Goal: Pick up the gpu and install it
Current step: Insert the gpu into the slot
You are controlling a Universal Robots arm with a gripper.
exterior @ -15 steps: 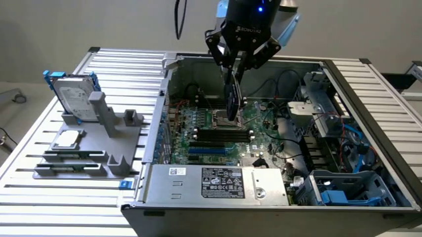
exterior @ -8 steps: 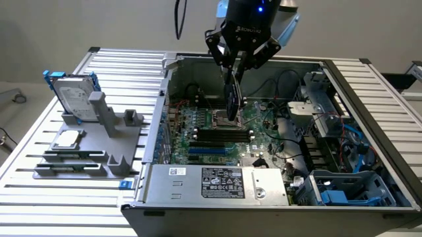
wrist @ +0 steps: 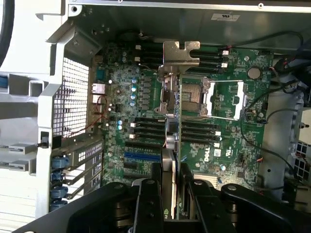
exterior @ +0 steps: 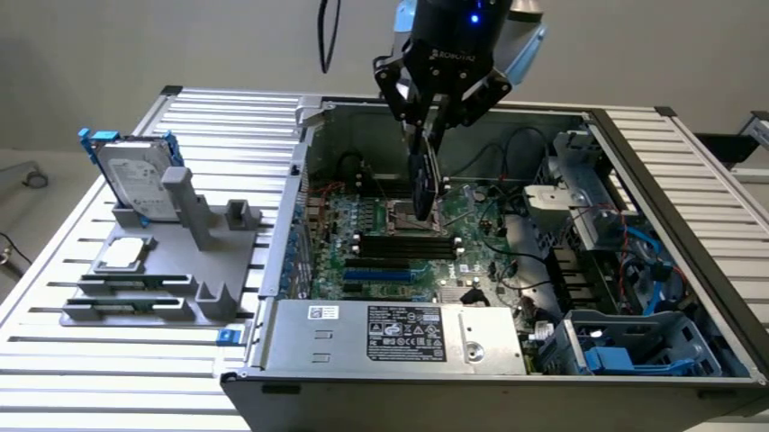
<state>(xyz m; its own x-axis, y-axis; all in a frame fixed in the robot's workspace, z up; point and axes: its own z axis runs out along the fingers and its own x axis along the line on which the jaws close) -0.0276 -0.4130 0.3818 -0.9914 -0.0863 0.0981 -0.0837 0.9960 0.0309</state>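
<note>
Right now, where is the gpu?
In the exterior view the gpu hangs on edge in the end effector, over the motherboard inside the open computer case, near its CPU socket.

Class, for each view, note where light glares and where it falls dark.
Exterior view: the table slats glare white at the near edge; inside the case it is dimmer. Wrist view: the gripper holding the gpu is a near-black mass; the bracket shines.

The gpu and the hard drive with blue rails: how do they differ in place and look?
The gpu hangs in the gripper over the motherboard; the hard drive stands in a grey holder outside the case. The gpu looks dark; the hard drive is silver with blue rails. Both stand on edge.
</note>
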